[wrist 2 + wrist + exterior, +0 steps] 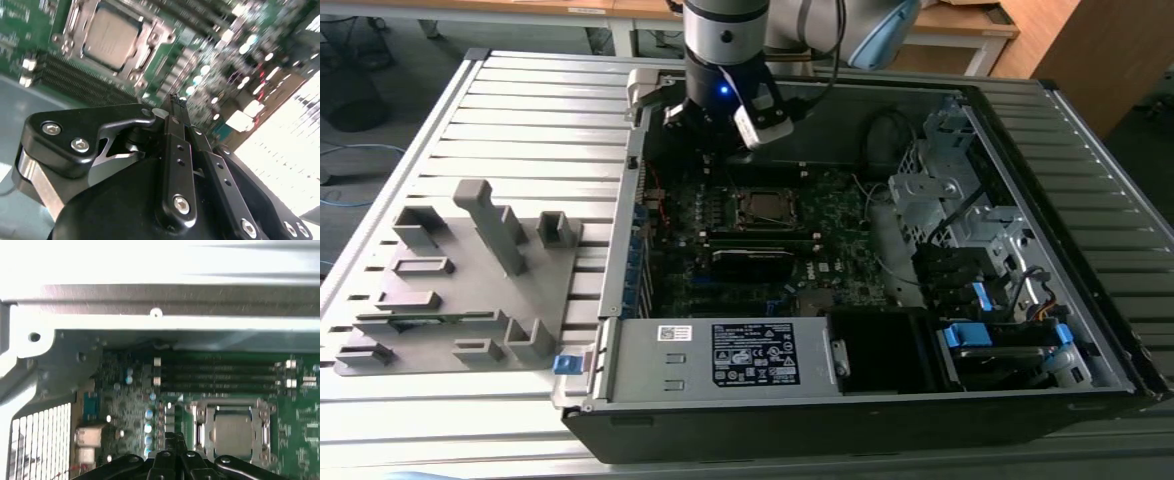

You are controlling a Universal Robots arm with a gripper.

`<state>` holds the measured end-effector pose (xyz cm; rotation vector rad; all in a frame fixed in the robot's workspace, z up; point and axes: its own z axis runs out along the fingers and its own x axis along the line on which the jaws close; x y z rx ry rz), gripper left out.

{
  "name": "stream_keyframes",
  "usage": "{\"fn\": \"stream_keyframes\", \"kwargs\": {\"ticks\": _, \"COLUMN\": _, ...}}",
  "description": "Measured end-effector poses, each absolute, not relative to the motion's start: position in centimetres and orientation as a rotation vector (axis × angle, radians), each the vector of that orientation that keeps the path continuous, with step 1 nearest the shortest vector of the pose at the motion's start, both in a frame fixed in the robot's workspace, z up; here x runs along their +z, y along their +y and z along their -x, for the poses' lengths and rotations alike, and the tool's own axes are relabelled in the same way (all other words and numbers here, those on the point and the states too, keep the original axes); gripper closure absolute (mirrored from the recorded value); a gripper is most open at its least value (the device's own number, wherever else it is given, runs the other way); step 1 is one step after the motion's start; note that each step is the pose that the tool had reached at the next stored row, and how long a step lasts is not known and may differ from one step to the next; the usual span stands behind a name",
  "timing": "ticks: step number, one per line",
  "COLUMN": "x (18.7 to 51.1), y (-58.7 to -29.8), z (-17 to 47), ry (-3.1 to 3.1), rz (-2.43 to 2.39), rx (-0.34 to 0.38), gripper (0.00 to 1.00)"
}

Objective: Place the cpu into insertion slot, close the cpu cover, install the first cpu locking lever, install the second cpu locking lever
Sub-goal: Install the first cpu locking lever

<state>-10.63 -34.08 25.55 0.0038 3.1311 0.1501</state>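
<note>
Chip seated: your cpu (763,207) lies in the insertion slot (738,212) at the exterior view's centre, cpu cover (199,427) apparently down (whether latched, you cannot tell). Your gripper (176,100) hovers nearby, fingers pressed together, holding nothing.

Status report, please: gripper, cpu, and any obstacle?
Gripper shut, holding nothing, above motherboard. Cpu seated under closed cpu cover. No obstacle seen near it.

open room above the cpu cover (765,207); drive cage (927,190) walls the exterior view's right.
</note>
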Motion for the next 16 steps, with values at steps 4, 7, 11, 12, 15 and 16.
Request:
{"fn": "stream_keyframes", "kwargs": {"ticks": 4, "x": 25.6, "y": -34.1, "z": 10.6, "ry": 3.127, "rz": -0.004, "rx": 0.218, "gripper": 0.89}}
{"fn": "stream_keyframes", "kwargs": {"ticks": 7, "x": 25.5, "y": -34.1, "z": 10.8, "ry": 3.127, "rz": -0.004, "rx": 0.222, "gripper": 0.89}}
{"fn": "stream_keyframes", "kwargs": {"ticks": 11, "x": 25.5, "y": -34.1, "z": 11.4, "ry": 3.126, "rz": -0.004, "rx": 0.224, "gripper": 0.89}}
{"fn": "stream_keyframes", "kwargs": {"ticks": 12, "x": 25.5, "y": -34.1, "z": 11.5, "ry": 3.125, "rz": -0.004, "rx": 0.224, "gripper": 0.89}}
{"fn": "stream_keyframes", "kwargs": {"ticks": 15, "x": 25.5, "y": -34.1, "z": 11.8, "ry": 3.125, "rz": -0.004, "rx": 0.224, "gripper": 0.89}}
{"fn": "stream_keyframes", "kwargs": {"ticks": 16, "x": 25.5, "y": -34.1, "z": 11.9, "ry": 3.125, "rz": -0.004, "rx": 0.224, "gripper": 0.89}}
